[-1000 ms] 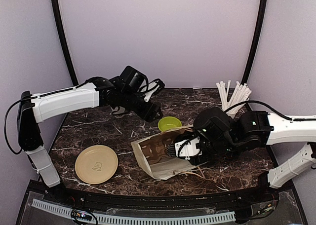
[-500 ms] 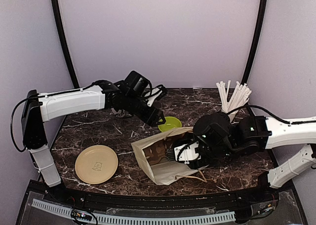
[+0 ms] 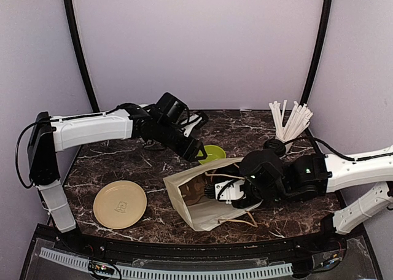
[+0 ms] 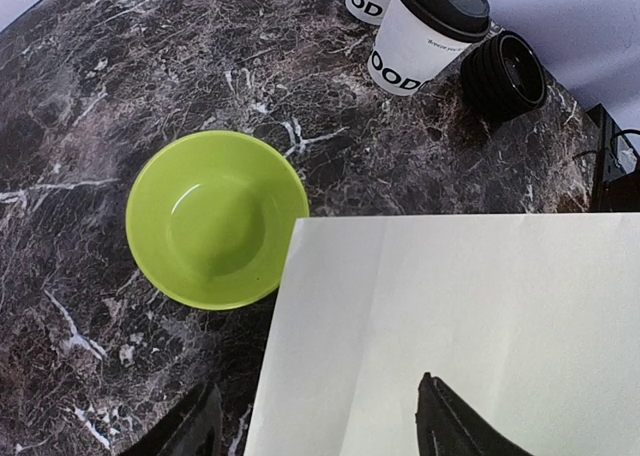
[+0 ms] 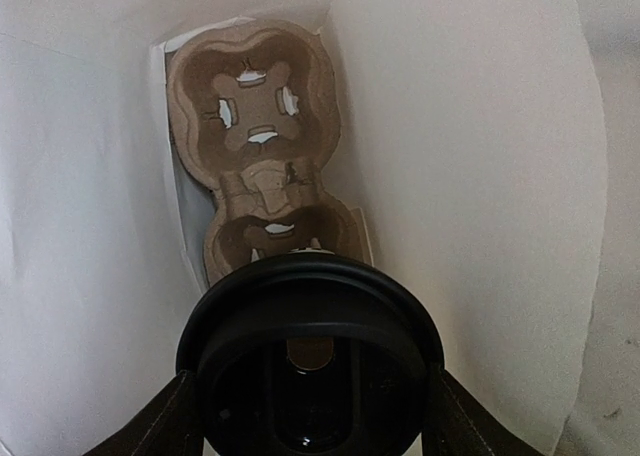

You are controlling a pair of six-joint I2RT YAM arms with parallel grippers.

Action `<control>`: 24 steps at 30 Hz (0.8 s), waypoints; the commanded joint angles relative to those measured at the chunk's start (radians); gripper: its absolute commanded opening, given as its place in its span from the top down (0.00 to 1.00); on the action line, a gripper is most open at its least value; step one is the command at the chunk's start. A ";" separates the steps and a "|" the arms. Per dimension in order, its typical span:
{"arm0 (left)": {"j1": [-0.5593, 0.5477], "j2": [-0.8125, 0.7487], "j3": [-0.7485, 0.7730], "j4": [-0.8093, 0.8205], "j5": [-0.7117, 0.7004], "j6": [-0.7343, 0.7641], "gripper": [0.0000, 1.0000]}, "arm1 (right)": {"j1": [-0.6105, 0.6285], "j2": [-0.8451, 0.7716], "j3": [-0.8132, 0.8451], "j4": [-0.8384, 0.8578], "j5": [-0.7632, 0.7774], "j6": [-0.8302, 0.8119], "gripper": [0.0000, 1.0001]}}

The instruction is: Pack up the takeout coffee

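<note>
**R hand point(image 5: 310, 418) has the takeout coffee point(image 5: 310, 361) inside the paper bag point(image 3: 190, 200), going base-first.**

On the R wrist cam I see only its black lid, face-on. So the long axis runs along the bag's length, lid toward the wrist and base toward the bag's far end. The fingers point(image 5: 175, 421) sit wide, clamped on either side of the lid. The bag lies on its side on the surface point(image 3: 110, 163), mouth toward the R arm. Dead ahead of the cup, a brown pulp carrier point(image 5: 262, 126) lies at the bag's far end, w/ bag walls close on both sides. L hand point(image 4: 320, 421) is spread and empty over the bag's upper panel, w/ the green bowl point(image 4: 215, 221) just beside that edge. Past the bowl are a 2nd lidded cup point(image 4: 430, 26) and a stack of black lids point(image 4: 505, 71). The tan plate point(image 3: 120, 204) is well apart on the left, and the straws point(image 3: 290, 121) are at back right.
</note>
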 commanded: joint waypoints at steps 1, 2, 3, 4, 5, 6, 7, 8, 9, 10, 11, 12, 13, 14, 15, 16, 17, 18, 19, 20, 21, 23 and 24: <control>0.000 0.007 -0.014 0.010 0.035 0.001 0.31 | 0.006 0.003 -0.035 0.095 0.018 -0.006 0.58; 0.000 0.011 -0.012 0.008 0.033 0.006 0.31 | 0.005 0.008 -0.038 0.105 0.018 -0.007 0.58; 0.001 0.013 -0.012 0.007 0.032 0.008 0.31 | 0.003 0.012 -0.042 0.114 0.018 -0.009 0.58; 0.000 0.015 -0.012 0.007 0.032 0.011 0.31 | -0.001 0.017 -0.045 0.124 0.018 -0.011 0.58; 0.000 0.016 -0.010 0.008 0.034 0.012 0.31 | -0.004 0.022 -0.047 0.131 0.020 -0.011 0.58; 0.000 0.017 -0.010 0.008 0.036 0.013 0.31 | -0.008 0.026 -0.050 0.140 0.019 -0.012 0.59; 0.000 0.017 -0.011 0.008 0.037 0.014 0.31 | -0.013 0.028 -0.052 0.148 0.018 -0.014 0.59; 0.000 0.017 -0.012 0.008 0.039 0.015 0.31 | -0.015 0.030 -0.054 0.153 0.019 -0.014 0.59; 0.000 0.017 -0.015 0.010 0.039 0.015 0.31 | -0.018 0.031 -0.054 0.157 0.017 -0.013 0.59; 0.000 0.015 -0.016 0.011 0.039 0.014 0.31 | -0.021 0.032 -0.054 0.160 0.013 -0.013 0.59; 0.001 0.015 -0.019 0.014 0.040 0.015 0.31 | -0.023 0.033 -0.054 0.163 0.008 -0.013 0.59; 0.000 0.014 -0.021 0.016 0.040 0.015 0.31 | -0.025 0.035 -0.054 0.167 0.005 -0.013 0.60; 0.000 0.014 -0.023 0.018 0.041 0.016 0.31 | -0.027 0.038 -0.055 0.169 0.002 -0.014 0.60; 0.000 0.014 -0.023 0.020 0.042 0.016 0.31 | -0.029 0.041 -0.055 0.173 -0.001 -0.014 0.60; 0.000 0.014 -0.025 0.021 0.042 0.018 0.31 | -0.030 0.043 -0.055 0.174 -0.006 -0.014 0.60; 0.000 0.014 -0.025 0.022 0.042 0.018 0.31 | -0.033 0.046 -0.055 0.175 -0.013 -0.013 0.60; 0.000 0.014 -0.025 0.022 0.042 0.020 0.31 | -0.036 0.049 -0.054 0.177 -0.020 -0.012 0.60; 0.000 0.014 -0.025 0.022 0.043 0.020 0.31 | -0.038 0.052 -0.054 0.179 -0.027 -0.011 0.60; 0.000 0.015 -0.025 0.022 0.044 0.021 0.31 | -0.045 0.055 -0.054 0.181 -0.035 -0.009 0.60; 0.001 0.015 -0.026 0.022 0.044 0.021 0.31 | -0.050 0.059 -0.055 0.188 -0.044 -0.008 0.60; 0.001 0.014 -0.026 0.022 0.044 0.023 0.31 | -0.056 0.063 -0.054 0.192 -0.051 -0.006 0.60; 0.001 0.016 -0.026 0.023 0.045 0.025 0.31 | -0.063 0.071 -0.054 0.204 -0.062 -0.004 0.61; 0.000 0.018 -0.025 0.023 0.044 0.026 0.31 | -0.066 0.075 -0.054 0.209 -0.064 -0.004 0.61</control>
